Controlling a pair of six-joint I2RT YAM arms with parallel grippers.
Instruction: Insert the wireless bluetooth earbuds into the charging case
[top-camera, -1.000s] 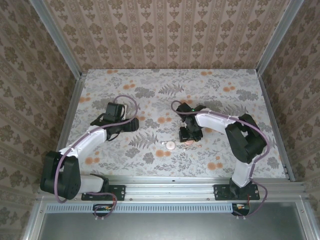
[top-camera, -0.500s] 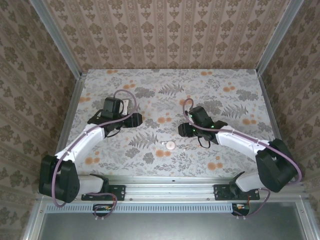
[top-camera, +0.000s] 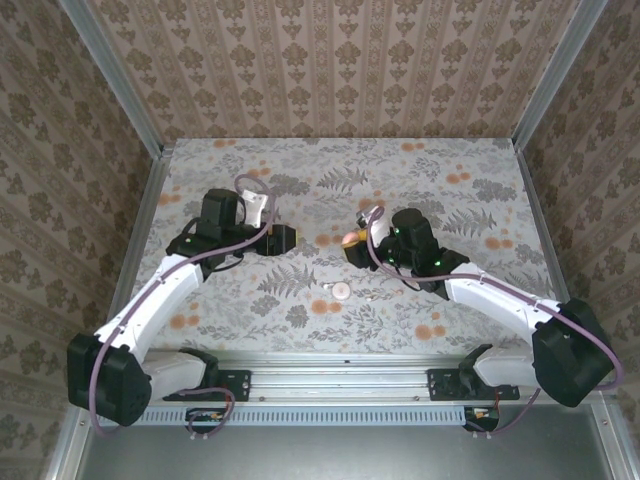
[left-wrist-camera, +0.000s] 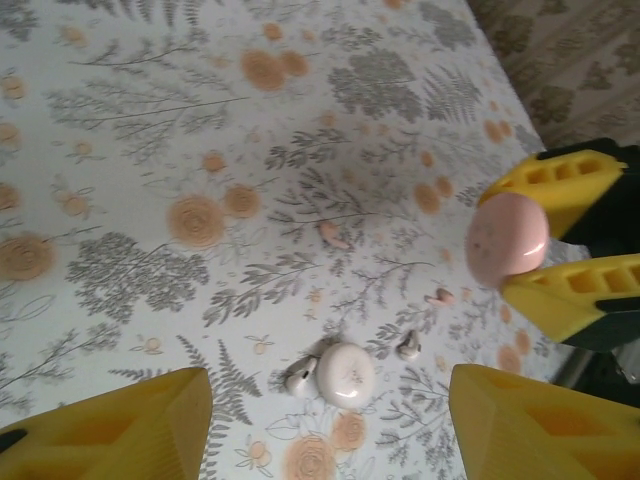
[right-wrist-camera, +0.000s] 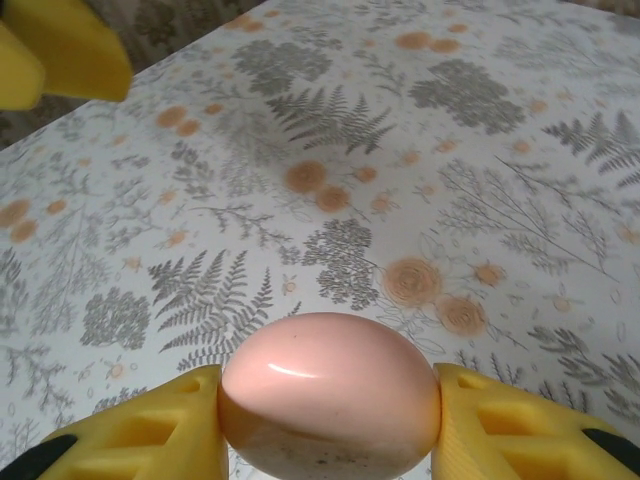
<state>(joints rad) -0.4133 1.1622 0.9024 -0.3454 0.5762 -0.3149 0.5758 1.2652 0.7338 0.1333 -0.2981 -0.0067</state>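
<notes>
Nearest you, two earbuds (left-wrist-camera: 300, 378) lie on the tabletop (left-wrist-camera: 150, 120) flanking a pale round puck (left-wrist-camera: 345, 375), while farther out your right gripper (right-wrist-camera: 330, 412) is clamped on the pink charging case (right-wrist-camera: 330, 385) above the tabletop, and your left gripper (left-wrist-camera: 325, 425) stands apart, empty.

This is a robot test cell in a lab, not a lived-in room. The tabletop (top-camera: 420, 190) under the left pincer (top-camera: 287, 238) and the right pincer (top-camera: 350, 247) is a floral-printed sheet, boxed in by bare aluminium posts (top-camera: 112, 75) and wall panels (top-camera: 330, 60) of damask wallpaper print beyond and to either side of them. Behind the pincers, a slotted metal rail (top-camera: 340, 362) has the cabled left arm (top-camera: 160, 290) and right arm (top-camera: 500, 298) bolted to it.
</notes>
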